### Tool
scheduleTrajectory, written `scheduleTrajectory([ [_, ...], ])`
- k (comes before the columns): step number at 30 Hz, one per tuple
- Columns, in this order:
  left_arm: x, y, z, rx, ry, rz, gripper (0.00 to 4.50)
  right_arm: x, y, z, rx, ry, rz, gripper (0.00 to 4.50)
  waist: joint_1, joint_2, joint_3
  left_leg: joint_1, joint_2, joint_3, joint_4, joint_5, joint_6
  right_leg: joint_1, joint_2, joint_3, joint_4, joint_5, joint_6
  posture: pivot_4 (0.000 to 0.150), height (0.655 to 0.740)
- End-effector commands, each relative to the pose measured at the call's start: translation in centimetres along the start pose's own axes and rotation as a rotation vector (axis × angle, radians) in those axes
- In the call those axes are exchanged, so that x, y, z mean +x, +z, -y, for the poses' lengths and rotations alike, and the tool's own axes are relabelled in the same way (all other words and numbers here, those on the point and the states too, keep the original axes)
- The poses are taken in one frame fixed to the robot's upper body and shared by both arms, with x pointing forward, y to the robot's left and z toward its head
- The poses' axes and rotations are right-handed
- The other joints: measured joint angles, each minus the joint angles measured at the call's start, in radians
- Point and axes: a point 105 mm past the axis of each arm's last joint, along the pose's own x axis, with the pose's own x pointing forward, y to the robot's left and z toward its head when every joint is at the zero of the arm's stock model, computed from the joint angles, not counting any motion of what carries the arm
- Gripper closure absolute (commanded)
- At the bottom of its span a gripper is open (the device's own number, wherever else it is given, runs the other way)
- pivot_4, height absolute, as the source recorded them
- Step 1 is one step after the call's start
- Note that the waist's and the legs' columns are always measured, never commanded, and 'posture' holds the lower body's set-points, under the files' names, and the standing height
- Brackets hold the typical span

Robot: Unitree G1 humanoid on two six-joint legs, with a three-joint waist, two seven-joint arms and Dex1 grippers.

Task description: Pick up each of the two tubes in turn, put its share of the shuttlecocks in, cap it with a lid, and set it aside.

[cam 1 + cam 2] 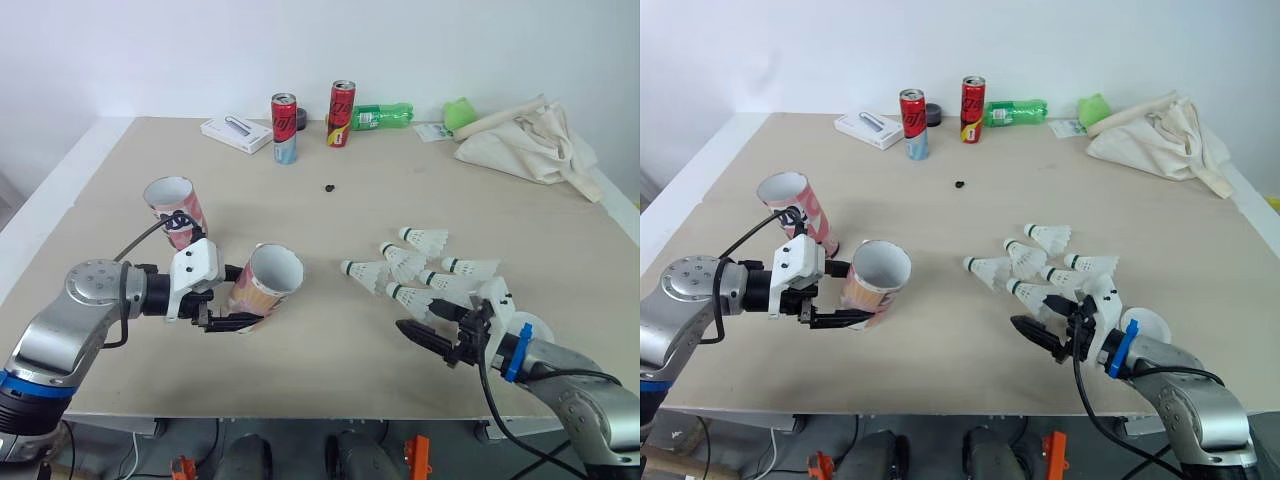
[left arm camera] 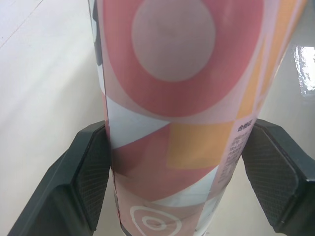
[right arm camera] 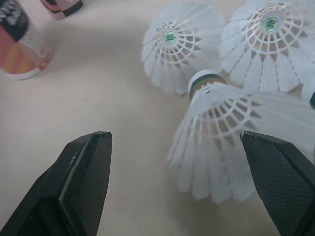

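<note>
My left gripper (image 1: 235, 298) is shut on a pink and orange patterned tube (image 1: 262, 283), held tilted with its open mouth up and toward the right; both pads (image 2: 93, 172) press its sides. A second tube (image 1: 175, 210) stands just behind it. Several white shuttlecocks (image 1: 405, 262) lie scattered at the right. My right gripper (image 1: 420, 320) is open low over the table, and the nearest shuttlecock (image 3: 221, 128) lies ahead of its fingers (image 3: 88, 172), its skirt at the right finger's tip. A white round lid (image 1: 532, 327) peeks out beside the right wrist.
At the back stand two drink cans (image 1: 284, 128) (image 1: 342, 113), a green bottle (image 1: 382, 116) lying down, a white box (image 1: 236, 133) and a cream cloth bag (image 1: 530, 150). A small black object (image 1: 329, 187) lies mid-table. The front edge runs just below both grippers.
</note>
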Motion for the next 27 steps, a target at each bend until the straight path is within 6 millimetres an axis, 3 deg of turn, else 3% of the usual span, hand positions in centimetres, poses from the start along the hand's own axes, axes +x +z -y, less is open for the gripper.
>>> scheduleTrajectory([
  [1,0.1,0.5,0.6,0.005,-0.019,0.019,0.98,0.3,0.9,-0.1,-0.022,0.012,0.036,0.79,0.000,0.000,0.000,0.000,0.000,0.000,0.000,0.000,0.000,0.000,0.000,0.000,0.000,0.000,0.000,0.150,0.7400],
  [8,0.0,0.6,0.6,0.002,-0.011,0.016,0.98,0.2,0.8,-0.9,-0.004,0.061,0.041,4.35,0.000,0.000,0.000,0.000,0.000,0.000,0.000,0.000,0.000,0.000,0.000,0.000,0.000,0.000,0.000,0.150,0.7400],
  [19,0.1,0.8,0.5,0.000,-0.015,0.022,0.98,-1.1,2.2,-1.9,-0.009,0.089,0.080,4.44,0.000,0.000,0.000,0.000,0.000,0.000,0.000,0.000,0.000,0.000,0.000,0.000,0.000,0.000,0.000,0.150,0.7400],
  [24,0.2,0.8,0.4,-0.001,-0.019,0.024,0.98,-2.2,4.8,-3.2,-0.066,0.147,0.128,4.44,0.000,0.000,0.000,0.000,0.000,0.000,0.000,0.000,0.000,0.000,0.000,0.000,0.000,0.000,0.000,0.150,0.7400],
  [27,0.3,0.8,0.4,0.000,-0.025,0.024,0.98,-3.5,7.0,-5.6,-0.143,0.279,0.145,4.44,0.000,0.000,0.000,0.000,0.000,0.000,0.001,0.000,0.000,0.000,0.000,0.000,0.000,0.001,0.001,0.150,0.7400],
])
